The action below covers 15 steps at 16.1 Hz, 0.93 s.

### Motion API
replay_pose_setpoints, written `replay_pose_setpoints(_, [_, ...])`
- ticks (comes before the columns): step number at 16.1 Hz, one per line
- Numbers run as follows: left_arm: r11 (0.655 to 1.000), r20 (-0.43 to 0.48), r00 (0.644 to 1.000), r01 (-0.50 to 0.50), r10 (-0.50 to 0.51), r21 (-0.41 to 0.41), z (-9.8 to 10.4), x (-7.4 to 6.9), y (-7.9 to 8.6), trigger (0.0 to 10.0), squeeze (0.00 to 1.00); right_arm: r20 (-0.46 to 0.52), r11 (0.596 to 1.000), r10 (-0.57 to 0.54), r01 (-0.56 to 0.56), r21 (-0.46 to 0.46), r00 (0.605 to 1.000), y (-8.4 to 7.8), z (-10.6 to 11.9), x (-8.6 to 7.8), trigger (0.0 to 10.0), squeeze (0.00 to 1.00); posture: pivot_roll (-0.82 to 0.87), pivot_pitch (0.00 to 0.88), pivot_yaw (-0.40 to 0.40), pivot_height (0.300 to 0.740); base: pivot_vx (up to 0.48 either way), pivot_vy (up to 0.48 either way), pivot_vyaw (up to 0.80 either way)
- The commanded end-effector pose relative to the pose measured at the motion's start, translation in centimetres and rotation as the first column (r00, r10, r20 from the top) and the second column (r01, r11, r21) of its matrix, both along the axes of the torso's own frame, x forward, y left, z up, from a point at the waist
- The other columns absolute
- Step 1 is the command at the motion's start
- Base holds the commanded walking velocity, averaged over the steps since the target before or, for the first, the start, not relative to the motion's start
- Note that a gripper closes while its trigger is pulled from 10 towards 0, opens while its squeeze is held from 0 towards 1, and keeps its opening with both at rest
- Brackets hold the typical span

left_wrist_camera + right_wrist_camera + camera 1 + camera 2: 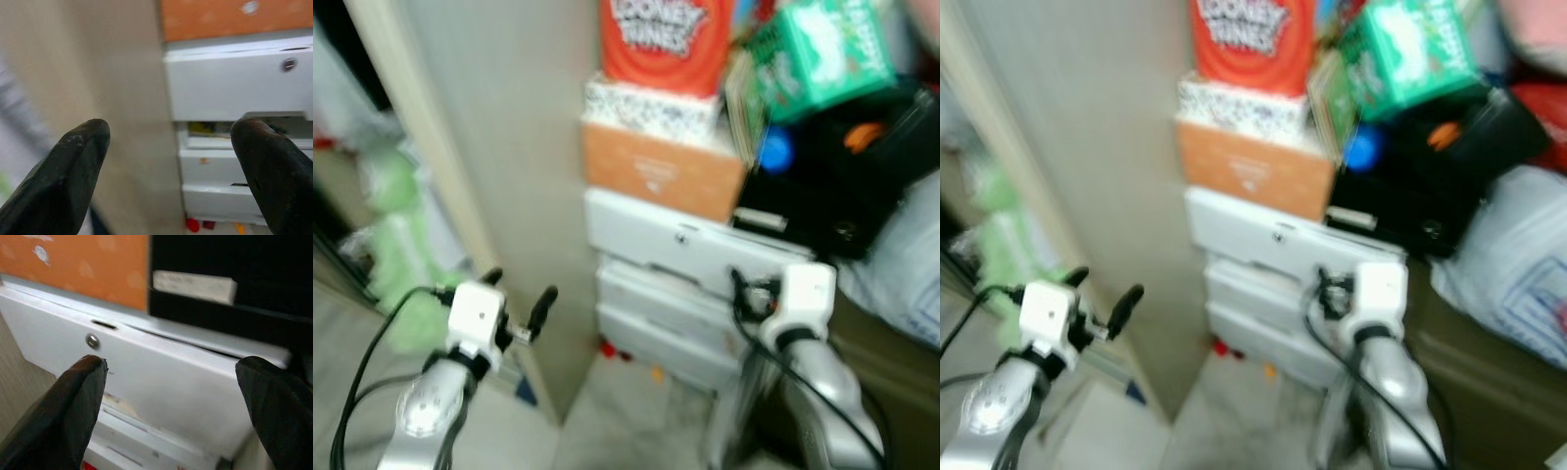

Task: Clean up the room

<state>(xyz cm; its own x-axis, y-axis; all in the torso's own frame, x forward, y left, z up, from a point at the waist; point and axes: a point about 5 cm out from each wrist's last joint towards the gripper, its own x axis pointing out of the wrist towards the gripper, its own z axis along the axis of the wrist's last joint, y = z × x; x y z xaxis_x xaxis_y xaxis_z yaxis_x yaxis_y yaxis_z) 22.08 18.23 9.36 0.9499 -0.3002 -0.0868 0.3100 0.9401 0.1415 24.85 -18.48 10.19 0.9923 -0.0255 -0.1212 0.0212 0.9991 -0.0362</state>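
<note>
The picture is blurred. My left gripper [519, 292] is open and empty, held up before a beige cabinet side [509, 147]. My right gripper [171, 401] is open too, close to the top drawer front [161, 382] of a white drawer unit [675, 284]. Nothing lies between either pair of fingers. On the drawer unit stand an orange box [656, 176], a speckled white box [651, 110] and a red Looney Tunes box [664, 39]. Small red and orange bits [617, 351] lie on the floor at the unit's foot.
A green box [818, 49] and a black case [842, 186] with a blue cap [775, 152] sit to the right of the stack. A white plastic bag [901, 274] lies far right. Green soft things [396, 245] fill the gap at the left.
</note>
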Motion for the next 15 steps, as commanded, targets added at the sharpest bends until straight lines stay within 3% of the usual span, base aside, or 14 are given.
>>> replay_pose_setpoints(1, [1.0,-0.013,1.0,-0.001,0.001,0.021,-0.1,-0.2,0.6,10.0,0.0,0.013,1.0,0.026,-0.026,0.011,1.0,1.1,0.3,0.4,10.0,0.0,-0.06,0.0,-0.056,0.74,0.0,0.0,0.55])
replay_pose_setpoints(3, [1.0,-0.017,1.0,-0.009,0.009,0.015,-0.1,-1.2,1.2,10.0,0.0,0.006,0.999,0.029,-0.029,0.012,1.0,1.0,0.2,0.2,10.0,0.0,-0.05,0.0,-0.06,0.74,0.0,0.0,0.55])
replay_pose_setpoints(6, [0.995,0.0,0.995,-0.101,0.101,0.007,0.1,-1.5,2.4,10.0,0.0,-0.005,0.999,0.043,-0.043,0.015,0.999,0.9,0.0,0.2,10.0,0.0,-0.03,0.0,-0.066,0.74,0.0,0.0,0.64])
replay_pose_setpoints(8, [0.989,0.001,0.989,-0.145,0.145,0.002,0.1,-1.3,2.9,10.0,0.0,-0.004,0.999,0.05,-0.05,0.012,0.999,0.9,0.0,0.3,10.0,0.0,-0.03,0.0,-0.067,0.74,0.0,0.0,0.8])
replay_pose_setpoints(10, [0.963,-0.009,0.963,-0.27,0.27,-0.021,0.1,-0.7,4.5,10.0,0.0,0.0,0.999,0.05,-0.05,0.01,0.999,1.0,0.1,0.5,10.0,0.0,-0.03,0.0,-0.065,0.74,0.0,0.0,0.8])
replay_pose_setpoints(12, [0.944,-0.008,0.944,-0.33,0.33,-0.006,0.1,-0.2,5.2,10.0,0.0,0.004,0.999,0.047,-0.047,0.012,0.999,1.0,0.2,0.8,10.0,0.0,-0.03,0.0,-0.06,0.74,0.0,0.0,0.8])
replay_pose_setpoints(15, [0.935,-0.011,0.935,-0.355,0.355,-0.008,0.3,0.2,5.3,10.0,0.0,0.015,0.999,0.049,-0.05,0.016,0.999,1.2,0.5,1.2,10.0,0.0,-0.02,0.0,-0.055,0.74,0.0,0.0,0.6])
